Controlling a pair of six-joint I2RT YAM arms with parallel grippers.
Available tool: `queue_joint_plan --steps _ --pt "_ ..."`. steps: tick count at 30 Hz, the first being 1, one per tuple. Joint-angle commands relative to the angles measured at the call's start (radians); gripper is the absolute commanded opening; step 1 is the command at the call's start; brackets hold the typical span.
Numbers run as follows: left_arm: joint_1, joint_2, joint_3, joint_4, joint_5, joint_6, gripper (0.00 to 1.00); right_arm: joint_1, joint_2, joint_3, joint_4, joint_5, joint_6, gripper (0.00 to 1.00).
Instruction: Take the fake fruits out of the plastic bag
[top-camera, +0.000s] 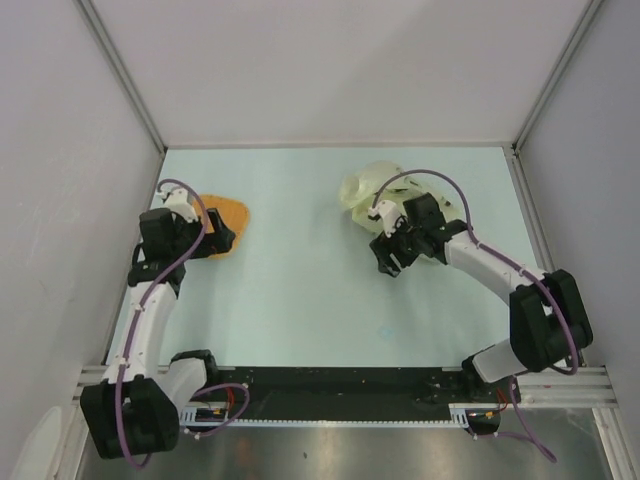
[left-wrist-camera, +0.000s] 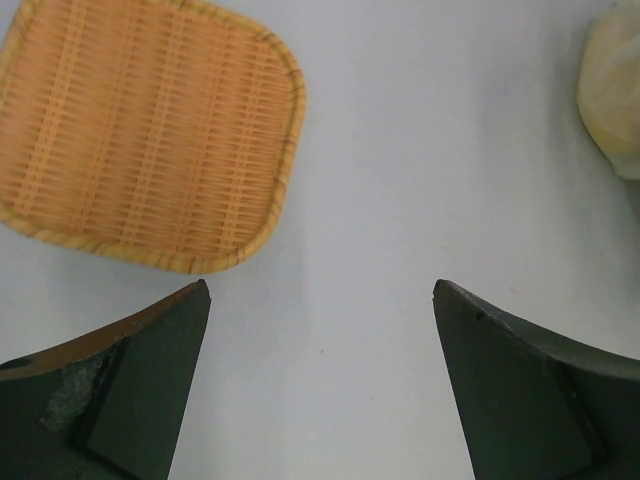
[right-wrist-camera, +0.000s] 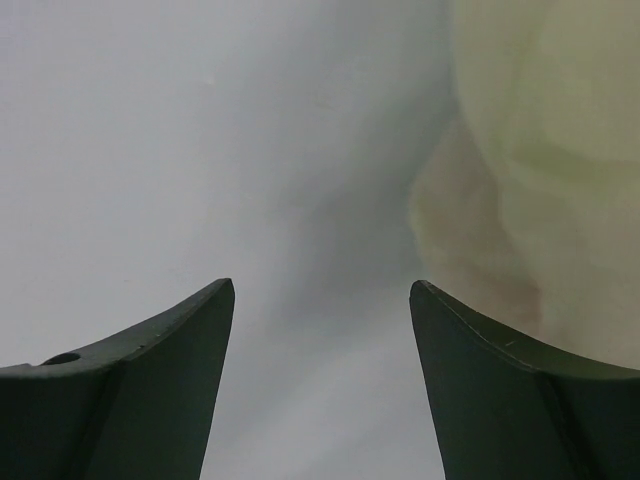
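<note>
Evidently the approach to the plastic bag (right-wrist-camera: 540, 150) is in hand; nothing is gripped. The left gripper (left-wrist-camera: 320, 300) is held spread wide and empty, the orange woven mat (left-wrist-camera: 150, 130) lying ahead of its left fingertip. The right gripper (right-wrist-camera: 321, 300) is likewise parted and empty, with the plastic bag bunched just beyond its right fingertip. The fake fruits are judged to be inside; none can be distinguished. A rightward shift onto the film is called for; no obstacle is seen between.

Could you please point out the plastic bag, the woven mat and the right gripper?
plastic bag (top-camera: 365, 187): top view, left bulge.
woven mat (left-wrist-camera: 150, 130): left wrist view, centre of weave.
right gripper (right-wrist-camera: 322, 290): right wrist view, midway between fingertips.
</note>
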Motion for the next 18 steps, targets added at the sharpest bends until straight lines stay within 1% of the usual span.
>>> queue_joint_plan --steps 1,3,6,7,9,10,11,14,16,18 --pt "0.097 0.031 0.038 0.001 0.076 -0.15 1.0 -0.132 0.075 0.006 0.024 0.038 0.022 0.76" --pt "0.137 0.065 0.067 -0.011 0.016 -0.179 0.99 -0.199 0.118 0.015 0.073 0.079 0.021 0.76" --pt "0.193 0.109 0.118 -0.073 -0.051 -0.228 0.98 -0.273 0.182 0.06 0.147 0.107 0.027 0.76" --pt "0.212 0.119 0.116 -0.093 -0.051 -0.243 0.98 -0.289 0.199 0.076 0.194 0.113 0.031 0.76" --pt "0.272 0.142 0.098 -0.087 -0.028 -0.297 0.96 -0.327 0.256 0.141 0.236 0.134 0.044 0.77" --pt "0.313 0.151 0.075 -0.076 0.028 -0.309 0.94 -0.336 0.276 0.17 0.253 0.141 0.039 0.77" --pt "0.33 0.163 0.067 -0.065 0.05 -0.335 0.91 -0.339 0.308 0.222 0.251 0.153 0.029 0.77" --pt "0.361 0.228 0.061 -0.044 0.093 -0.383 0.86 -0.332 0.328 0.297 0.195 0.145 0.001 0.76" --pt "0.362 0.266 0.053 -0.019 0.099 -0.411 0.86 -0.31 0.305 0.339 0.129 0.116 0.031 0.76" --pt "0.361 0.284 0.011 0.02 0.075 -0.495 0.86 -0.28 0.259 0.339 0.081 0.073 0.05 0.79"
